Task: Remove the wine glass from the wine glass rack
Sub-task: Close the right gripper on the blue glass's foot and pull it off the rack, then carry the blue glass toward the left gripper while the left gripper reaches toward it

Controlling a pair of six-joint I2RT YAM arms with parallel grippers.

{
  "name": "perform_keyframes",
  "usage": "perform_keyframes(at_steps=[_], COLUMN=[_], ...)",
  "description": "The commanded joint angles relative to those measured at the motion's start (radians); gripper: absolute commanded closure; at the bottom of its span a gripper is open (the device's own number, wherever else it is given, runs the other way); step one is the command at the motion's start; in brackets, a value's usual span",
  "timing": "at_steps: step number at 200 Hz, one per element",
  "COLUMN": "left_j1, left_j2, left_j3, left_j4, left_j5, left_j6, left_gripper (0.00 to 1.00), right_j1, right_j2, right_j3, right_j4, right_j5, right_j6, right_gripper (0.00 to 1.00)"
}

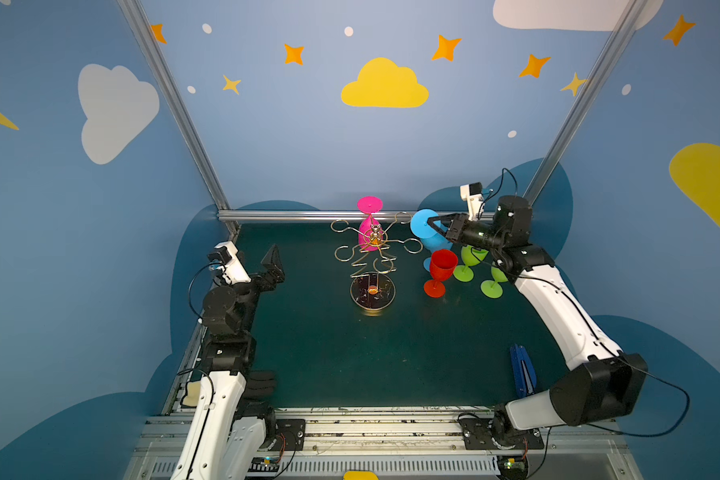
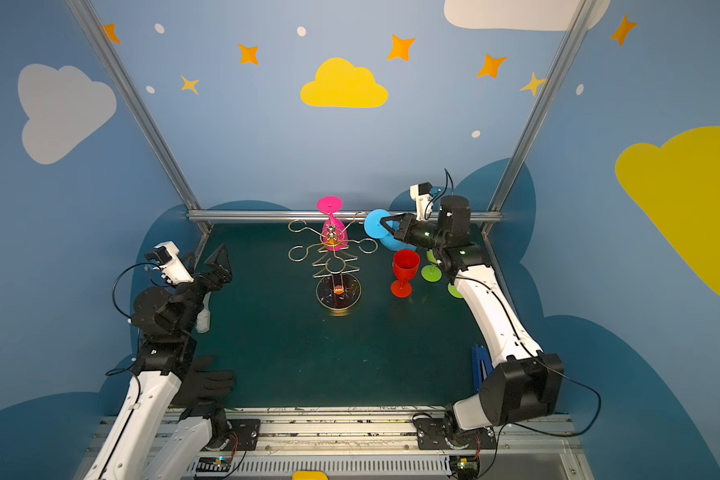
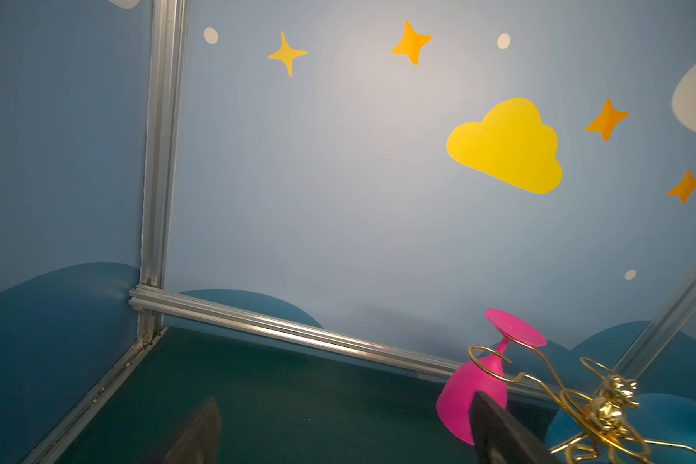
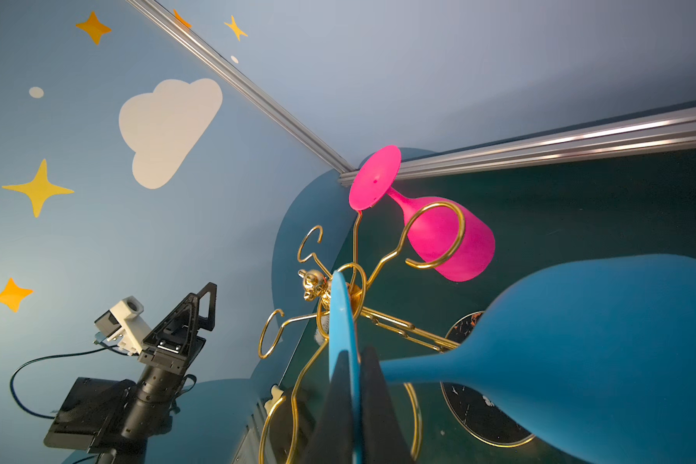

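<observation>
Right end effector [image 1: 432, 222] clamped on the blue wine glass [image 1: 418, 226] by its foot; looks light, slick plastic, so that edge hold may swivel. Left end effector [image 1: 276, 266] gapes.

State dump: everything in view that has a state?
wine glass rack: upright, one glass hanging
pink glass: hanging bowl-down from a rack arm
blue glass: tilted, foot pinched in right tool
red glass: upright on table
green glass and second green glass: upright on table
left tool: open, empty
right tool: shut on blue glass foot
</observation>
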Motion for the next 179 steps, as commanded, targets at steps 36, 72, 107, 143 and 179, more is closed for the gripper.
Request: perform_keyframes(at_steps=[36, 72, 107, 143, 179], left_j1=[0.004, -0.02, -0.183, -0.367, -0.461], left_j2=[-0.074, 0.028, 0.101, 0.198, 0.294], left_j3=[0.036, 0.177, 0.228, 0.293, 0.354], left_j4=[0.042, 0.129, 0.184, 0.142, 0.162], left_j5=[0.472, 0.77, 0.803, 0.793, 0.805], left_j6=[-0.234, -0.442, -0.442, -0.348, -0.336], left_gripper=[0.1, 0.16, 0.21, 0.26, 0.28], right_j1=[0.014, 0.05, 0.134, 0.238, 0.36], right_j2=[-0.266, -0.367, -0.383, -0.357, -0.331], right_j3=[-0.012, -0.052, -0.034, 0.019, 0.046], right_j4=[-0.18, -0.172, -0.171, -0.178, -0.182], right_j5=[0.136, 0.121, 0.08, -0.003, 0.022], right_j6=[-0.203, -0.258, -0.324, -0.369, -0.41], right_gripper=[1.0, 1.0, 1.0, 1.0, 1.0])
